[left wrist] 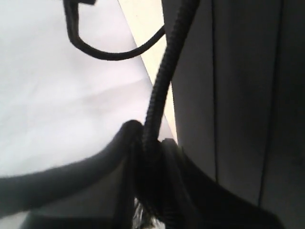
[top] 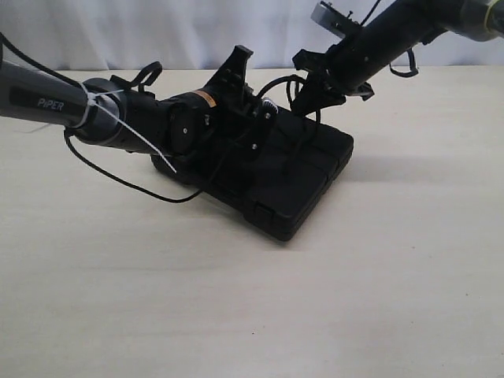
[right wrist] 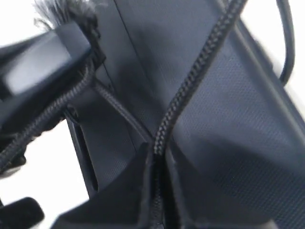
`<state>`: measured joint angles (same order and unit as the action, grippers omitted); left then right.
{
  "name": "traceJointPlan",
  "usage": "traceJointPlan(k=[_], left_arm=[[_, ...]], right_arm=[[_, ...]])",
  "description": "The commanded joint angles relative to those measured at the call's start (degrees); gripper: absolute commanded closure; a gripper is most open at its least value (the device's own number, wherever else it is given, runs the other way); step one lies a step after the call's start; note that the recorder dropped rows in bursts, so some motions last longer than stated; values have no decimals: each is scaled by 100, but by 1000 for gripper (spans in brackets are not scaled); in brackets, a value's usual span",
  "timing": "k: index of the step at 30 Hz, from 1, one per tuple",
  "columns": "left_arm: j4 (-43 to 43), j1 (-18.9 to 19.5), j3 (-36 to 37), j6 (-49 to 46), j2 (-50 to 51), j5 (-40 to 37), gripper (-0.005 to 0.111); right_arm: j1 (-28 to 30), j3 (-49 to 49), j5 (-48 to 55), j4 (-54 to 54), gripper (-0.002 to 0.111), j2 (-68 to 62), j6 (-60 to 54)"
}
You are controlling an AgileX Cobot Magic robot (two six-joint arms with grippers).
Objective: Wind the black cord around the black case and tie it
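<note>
- Pale beige desk [top: 236, 315] under a plain white backdrop [top: 197, 31] carries everything in the scene.
- A long, thin, black braided cord [right wrist: 200, 71] hangs in slack loops above a flat, rectangular black case with a textured fabric skin [top: 299, 185]. The case lies on the desk near the middle, one corner toward the exterior camera.
- One end of the cord finishes in a frayed grey tuft [right wrist: 62, 9], which sticks out just past the left pincer.
- The left pincer [left wrist: 148, 152] is opening around the cord close to that tuft. In the left wrist view the braid drops straight into the gap between its dark fingers.
- The right pincer [right wrist: 157, 162] is clamped together on another stretch of the cord, above the case's surface.
- Judged from its look, the cord is light, soft and limp. Its braid should give the pads some bite, but any slack will sag and slip off an edge.
- Holding it near the ends seems best, because that leaves the middle free to loop and knot.
- The case looks stiff but light, so a hard pull on the cord could drag it across the desk.
- A grey arm lettered PIPER [top: 47, 102] reaches in from the left, with a thin white zip tie [top: 126, 126] trailing from it.
</note>
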<state>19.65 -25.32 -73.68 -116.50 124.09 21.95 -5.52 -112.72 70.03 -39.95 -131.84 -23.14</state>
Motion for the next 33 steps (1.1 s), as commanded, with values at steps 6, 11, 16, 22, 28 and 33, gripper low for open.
traceJointPlan(k=[6, 11, 16, 22, 28, 33], left_arm=[[3228, -714, -42, -188, 27, 2334, 52], [4161, -1112, 41, -638, 27, 2611, 52], [4903, -1230, 351, -638, 27, 2318, 52], [5371, -1267, 784, -412, -656, 1461, 52], [6258, -1255, 1036, -14, -1320, -1656, 52], [6383, -1255, 709, 1186, -1067, -1907, 52]], right_arm=[[8, 281, -7, -290, 104, 64, -372], [8, 281, -7, -290, 104, 64, -372], [8, 281, -7, -290, 104, 64, -453], [8, 281, -7, -290, 104, 64, -453], [8, 281, -7, -290, 104, 64, -453], [8, 281, -7, -290, 104, 64, -453]])
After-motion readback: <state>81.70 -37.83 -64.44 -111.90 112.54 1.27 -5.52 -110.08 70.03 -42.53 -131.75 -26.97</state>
